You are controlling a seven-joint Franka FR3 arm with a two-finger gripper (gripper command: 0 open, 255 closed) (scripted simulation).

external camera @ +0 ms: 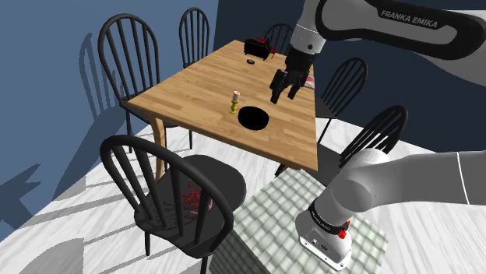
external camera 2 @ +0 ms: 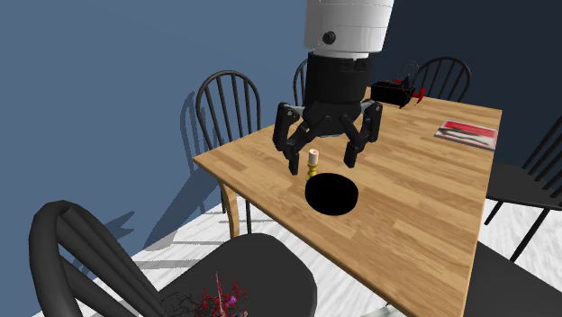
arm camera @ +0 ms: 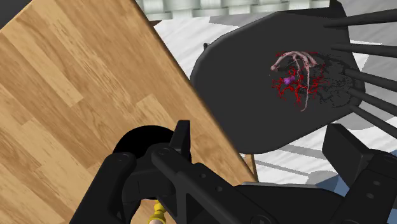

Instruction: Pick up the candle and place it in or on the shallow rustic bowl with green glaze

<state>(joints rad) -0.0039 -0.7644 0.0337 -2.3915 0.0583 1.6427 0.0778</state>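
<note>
Standing upright, the candle [external camera 2: 313,160] sits just beside the black bowl [external camera 2: 331,194].

Bright, even render light over the table [external camera: 204,82], wood matte and uniformly lit. Hard-edged chair shadows [external camera: 92,66] on the light blue wall [external camera: 47,47], thrown toward the shoulder view's left, so light from the right and near side. Long blue-grey shadow patches [external camera: 27,194] across the pale floor [external camera: 86,226]. Far wall [external camera: 241,23] at right much darker navy. Bowl [external camera: 253,117] flat black. Faint grey sheen on the near chair seat [external camera: 214,183].
</note>
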